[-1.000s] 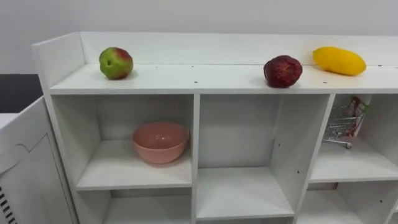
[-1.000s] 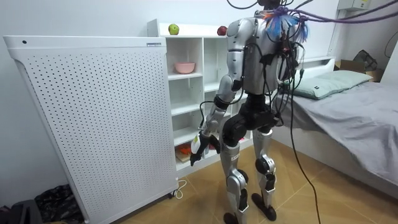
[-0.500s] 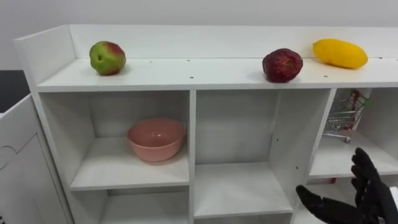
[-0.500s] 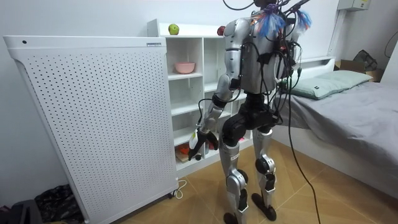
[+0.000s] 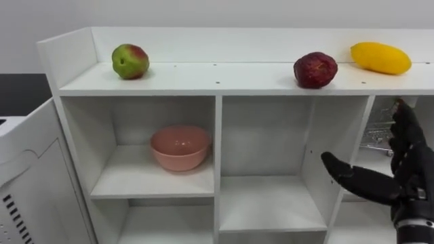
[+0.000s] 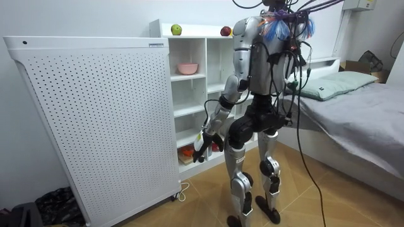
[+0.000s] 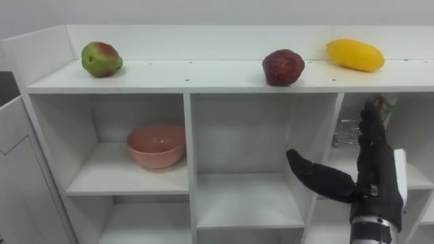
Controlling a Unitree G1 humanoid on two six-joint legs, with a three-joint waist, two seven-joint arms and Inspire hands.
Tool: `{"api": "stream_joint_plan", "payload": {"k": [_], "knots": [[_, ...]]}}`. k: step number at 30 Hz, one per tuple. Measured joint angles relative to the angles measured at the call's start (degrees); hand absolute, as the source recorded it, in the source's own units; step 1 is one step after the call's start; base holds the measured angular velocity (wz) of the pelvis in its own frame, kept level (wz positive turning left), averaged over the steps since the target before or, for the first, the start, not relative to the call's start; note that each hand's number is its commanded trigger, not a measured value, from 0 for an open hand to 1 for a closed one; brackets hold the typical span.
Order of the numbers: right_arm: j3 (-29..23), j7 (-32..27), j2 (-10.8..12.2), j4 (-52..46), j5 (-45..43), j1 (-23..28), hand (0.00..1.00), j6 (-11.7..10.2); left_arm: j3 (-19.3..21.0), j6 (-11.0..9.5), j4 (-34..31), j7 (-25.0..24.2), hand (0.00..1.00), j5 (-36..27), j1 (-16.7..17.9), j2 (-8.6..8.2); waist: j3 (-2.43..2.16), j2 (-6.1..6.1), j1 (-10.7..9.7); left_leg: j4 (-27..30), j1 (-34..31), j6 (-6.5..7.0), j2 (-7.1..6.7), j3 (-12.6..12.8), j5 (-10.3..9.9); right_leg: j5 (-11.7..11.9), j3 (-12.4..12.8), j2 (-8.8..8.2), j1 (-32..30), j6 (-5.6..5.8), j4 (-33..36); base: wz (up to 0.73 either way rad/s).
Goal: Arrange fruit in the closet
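Three fruits lie on the white closet's top shelf (image 5: 224,81): a green-red apple (image 5: 130,61) at the left, a dark red fruit (image 5: 315,70) right of the middle, and a yellow mango (image 5: 380,57) at the far right. My right hand (image 5: 409,179) is raised in front of the right-hand compartment, below the mango. It is open, with straight fingers pointing up, the thumb spread left, and nothing in it. In the room view my left hand (image 6: 201,146) hangs low by the lower shelves. I stand facing the closet.
A pink bowl (image 5: 180,146) sits in the upper left compartment. A small wire shopping cart (image 5: 377,139) stands in the right one, behind my hand. A white perforated panel (image 6: 95,120) stands left of the closet, and a bed (image 6: 353,107) is to my right.
My right hand has risen from the lower right edge to in front of the right compartment. The whole picture has shifted slightly, so the camera moved. The fruits stay put.
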Motion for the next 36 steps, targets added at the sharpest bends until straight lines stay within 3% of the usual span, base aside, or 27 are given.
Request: {"api": "stream_joint_plan", "payload": {"k": [4,10,18,28,36], "knots": [[0.06,0.06,-1.38,-0.29,0.0,-2.28,0.0,-1.04,-0.04,-0.08,0.58,-0.36,0.0,-0.06,-0.19,0.09,0.19,-0.42,0.33,-0.04,0.06,-0.03,0.04,-0.26,0.02,0.01,-0.23,0.05,0.02,-0.02,0.01,0.02],[0.06,0.13,-1.4,-0.29,-0.24,-3.77,0.0,-0.74,-0.02,0.18,0.44,-1.06,0.0,0.02,-0.63,0.42,-0.04,-0.93,1.69,-0.02,-0.22,-0.03,0.01,-0.52,0.02,0.01,-0.4,0.01,-0.2,-0.02,0.04,0.01],[0.04,-1.28,-1.55,-0.24,-0.19,-8.94,0.0,-0.51,0.02,0.34,-0.15,-2.87,0.0,0.03,-0.94,1.02,-0.05,-1.63,1.74,0.13,-0.68,-0.05,0.0,-1.68,0.06,0.01,-2.39,-0.09,-0.14,-0.02,-0.01,0.06],[0.03,-1.44,-1.64,0.12,0.23,-10.31,0.0,-0.37,-0.01,0.79,-1.21,-4.72,0.0,0.03,-1.02,1.61,0.24,-2.09,1.72,-0.04,-0.66,-0.07,-0.04,-2.72,0.07,0.01,-2.66,-0.04,0.04,-0.02,-0.06,0.04],[0.09,0.49,-3.2,1.9,0.1,-11.71,0.0,1.31,-0.14,1.94,-1.7,-6.15,0.0,-0.01,-1.65,1.88,0.27,-2.03,1.72,-0.03,-0.68,-0.07,-0.04,-2.86,0.07,0.01,-3.08,-0.06,0.06,-0.02,-0.06,0.0]]}}
